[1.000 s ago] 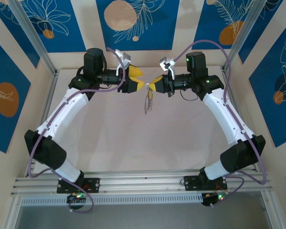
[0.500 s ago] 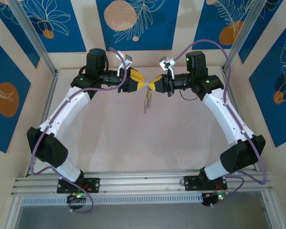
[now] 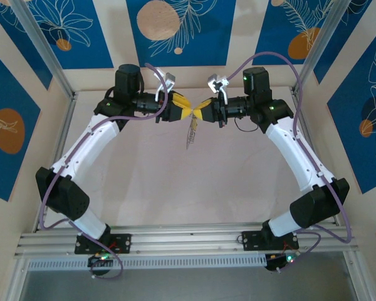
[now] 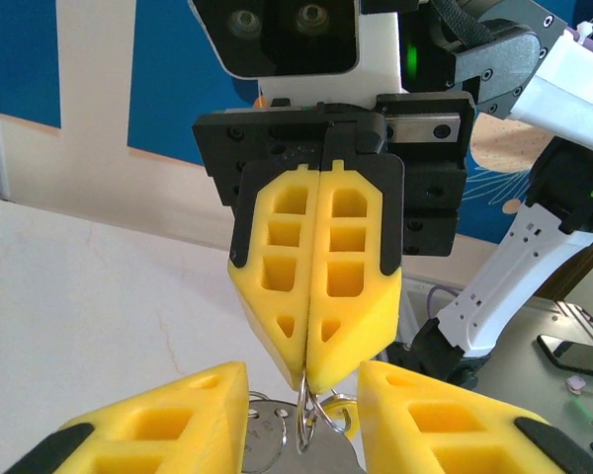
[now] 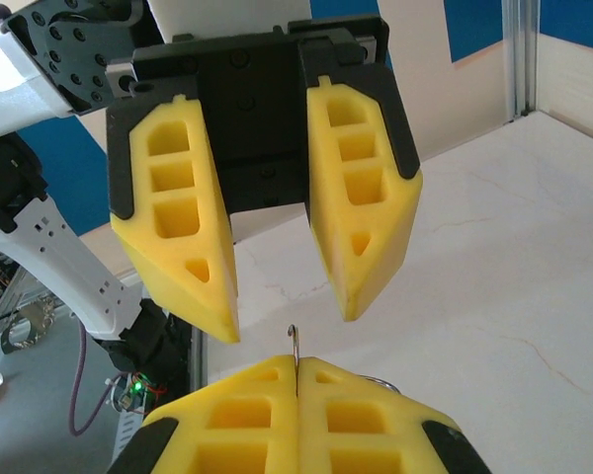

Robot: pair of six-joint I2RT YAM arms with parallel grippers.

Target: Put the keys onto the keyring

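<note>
Left gripper point(image 5: 289, 318) has closed in, jaws spread astride the keyring point(image 3: 191, 133), which the right gripper point(image 4: 306, 380) pinches, jaws fully closed, dangling, likely presented for a regrasp.

Left tool point(image 5: 287, 321) fingers spread, right tool point(image 4: 306, 380) pinched closed, tip to tip.
</note>
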